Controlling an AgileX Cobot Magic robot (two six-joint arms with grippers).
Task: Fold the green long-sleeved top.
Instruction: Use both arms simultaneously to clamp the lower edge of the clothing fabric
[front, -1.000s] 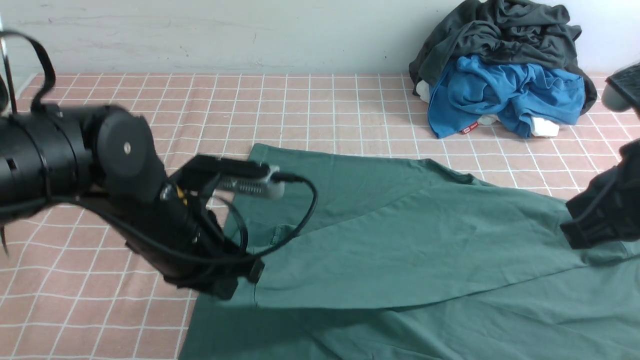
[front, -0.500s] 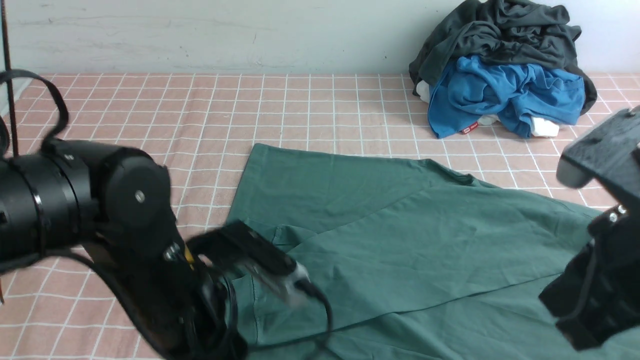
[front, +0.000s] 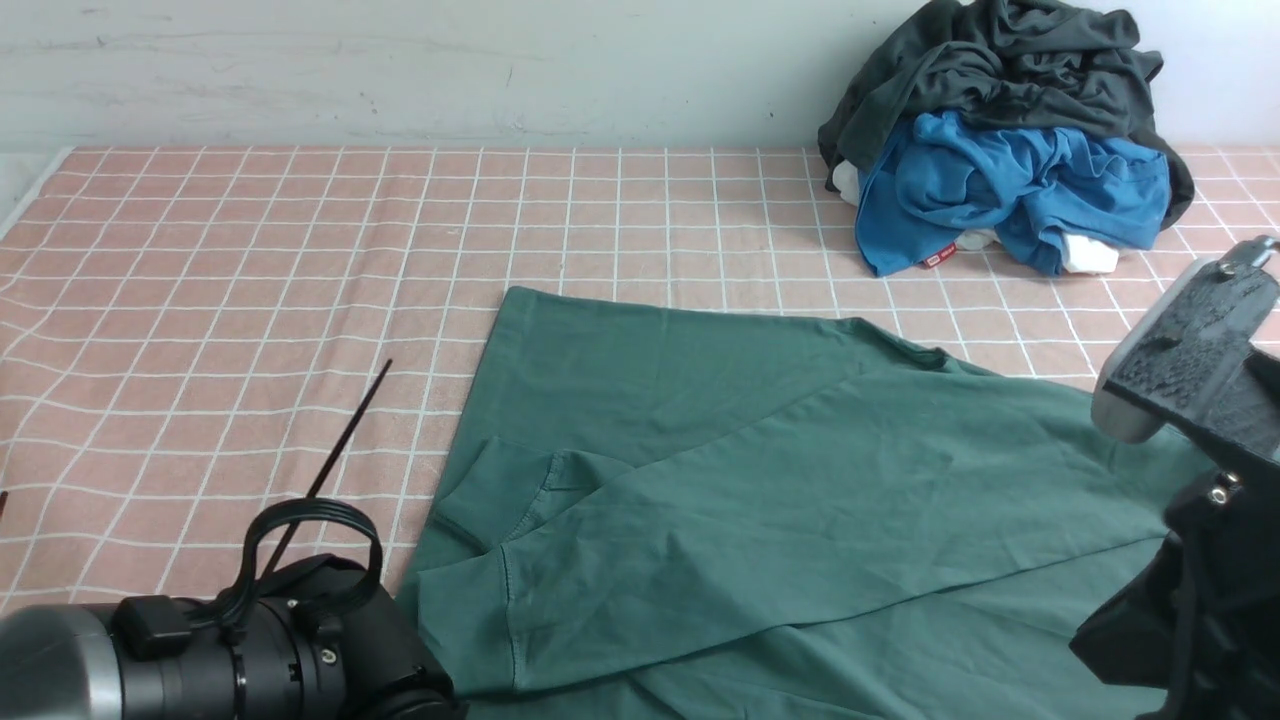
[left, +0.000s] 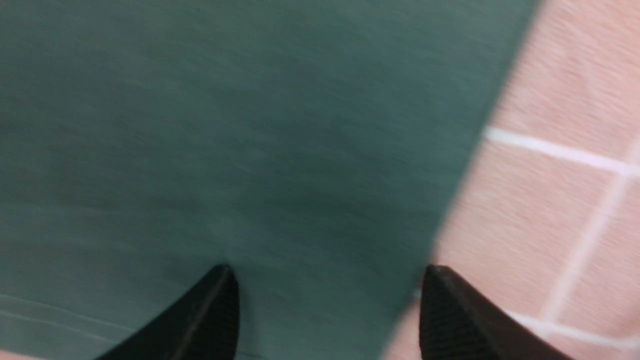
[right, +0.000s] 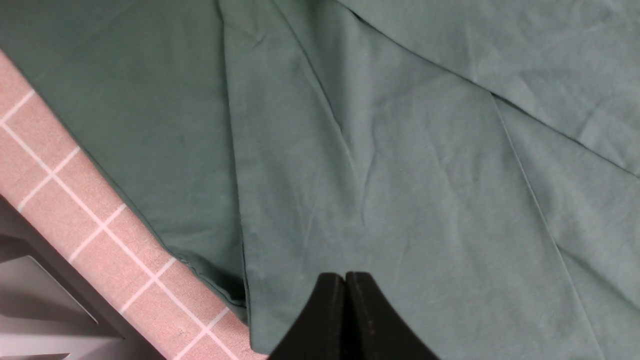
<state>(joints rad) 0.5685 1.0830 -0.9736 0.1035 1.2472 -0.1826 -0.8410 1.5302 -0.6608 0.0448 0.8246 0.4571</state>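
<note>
Left tool (left: 327, 272) has let go, jaws apart, and drawn back to the near edge of the desk (front: 250, 250); right tool (right: 345, 280) is pressed together. The green long-sleeved top (front: 700, 400) lies flat toward the near right corner, sleeve (front: 800, 500) laid across: next fold due

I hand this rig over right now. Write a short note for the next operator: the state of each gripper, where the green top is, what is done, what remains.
Left gripper: open, empty, over the top's edge.
Right gripper: shut, nothing visibly held, over the top.
Green long-sleeved top: spread flat on the pink checked cloth.
Done: one sleeve lies folded across the body.
Left: the other sleeve is not visible here; the body folds probably remain.
</note>
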